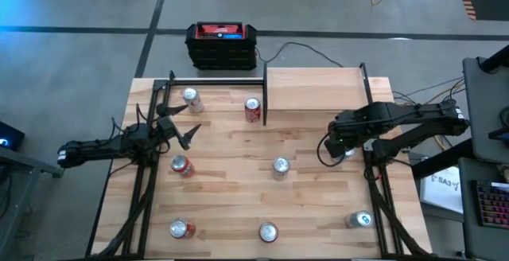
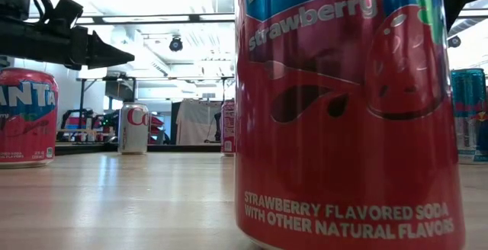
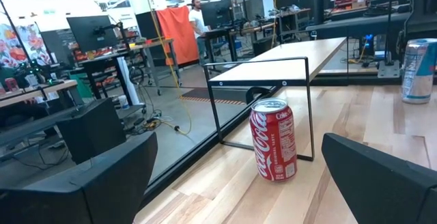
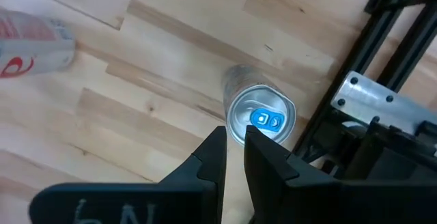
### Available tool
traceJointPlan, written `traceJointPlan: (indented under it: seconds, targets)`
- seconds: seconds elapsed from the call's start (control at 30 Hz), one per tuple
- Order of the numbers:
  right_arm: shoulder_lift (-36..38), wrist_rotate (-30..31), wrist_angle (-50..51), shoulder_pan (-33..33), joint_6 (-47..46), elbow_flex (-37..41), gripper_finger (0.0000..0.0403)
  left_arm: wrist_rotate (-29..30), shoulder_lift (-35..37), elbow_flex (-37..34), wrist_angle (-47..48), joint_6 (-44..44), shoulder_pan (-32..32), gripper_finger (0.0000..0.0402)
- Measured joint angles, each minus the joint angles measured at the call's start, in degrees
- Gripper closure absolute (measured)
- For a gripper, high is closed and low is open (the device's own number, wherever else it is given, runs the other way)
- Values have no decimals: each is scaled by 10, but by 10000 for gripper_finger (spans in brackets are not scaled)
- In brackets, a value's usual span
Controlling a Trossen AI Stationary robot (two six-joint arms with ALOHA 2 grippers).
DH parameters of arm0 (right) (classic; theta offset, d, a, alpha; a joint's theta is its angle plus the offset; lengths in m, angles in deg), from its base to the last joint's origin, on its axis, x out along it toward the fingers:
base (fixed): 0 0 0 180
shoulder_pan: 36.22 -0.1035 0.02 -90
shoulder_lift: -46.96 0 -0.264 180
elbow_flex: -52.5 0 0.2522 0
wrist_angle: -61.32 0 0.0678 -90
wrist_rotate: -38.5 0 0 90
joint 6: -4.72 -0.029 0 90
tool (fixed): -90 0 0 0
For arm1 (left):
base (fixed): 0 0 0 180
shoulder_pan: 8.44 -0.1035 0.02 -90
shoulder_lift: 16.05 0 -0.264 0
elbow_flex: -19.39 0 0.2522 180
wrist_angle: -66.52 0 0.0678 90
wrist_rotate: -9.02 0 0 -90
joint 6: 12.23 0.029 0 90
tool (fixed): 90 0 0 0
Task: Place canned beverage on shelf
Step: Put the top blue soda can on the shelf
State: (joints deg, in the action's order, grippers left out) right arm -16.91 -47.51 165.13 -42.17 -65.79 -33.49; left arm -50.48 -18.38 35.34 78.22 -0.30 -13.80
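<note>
The left gripper point(image 1: 181, 126) sits at centre left of the high view with its fingers point(image 3: 102, 183) spread wide and nothing between them. Ahead of it in the left wrist view stands a red cola can point(image 3: 274, 139), upright on the desk point(image 1: 310, 189), just in front of the shelf's black post frame. A silver can point(image 1: 191, 99) stands just above the left gripper in the high view, and a red can point(image 1: 182, 165) just below it.

The right gripper point(image 4: 234, 149) is at centre right of the high view (its arm reaches in from the right edge). Its fingers are closed together on nothing, hovering directly above an upright silver can with a blue tab point(image 4: 262, 118). A black frame rail lies just beside that can.

The shelf point(image 1: 312, 83), a pale board on thin black posts, occupies the upper centre of the high view and carries no can. The red cola can stands at its left edge.

Further cans stand apart on the desk: one at centre point(image 1: 280, 167), three along the lower edge. A black-and-red box point(image 1: 222, 44) lies beyond the desk's top edge.
</note>
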Motion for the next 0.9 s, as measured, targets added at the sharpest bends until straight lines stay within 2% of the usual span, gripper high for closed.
traceJointPlan:
  seconds: [0.5, 0.6, 0.9]
  targets:
    - [0, -10, 0, 0, -113, 43, 355, 0, 0, 0, 0, 0, 0, 3]
    - [0, -30, 0, 0, -124, 49, 323, 0, 0, 0, 0, 0, 0, 3]
    - [0, -45, 0, 0, -119, 53, 166, 0, 0, 0, 0, 0, 0, 3]
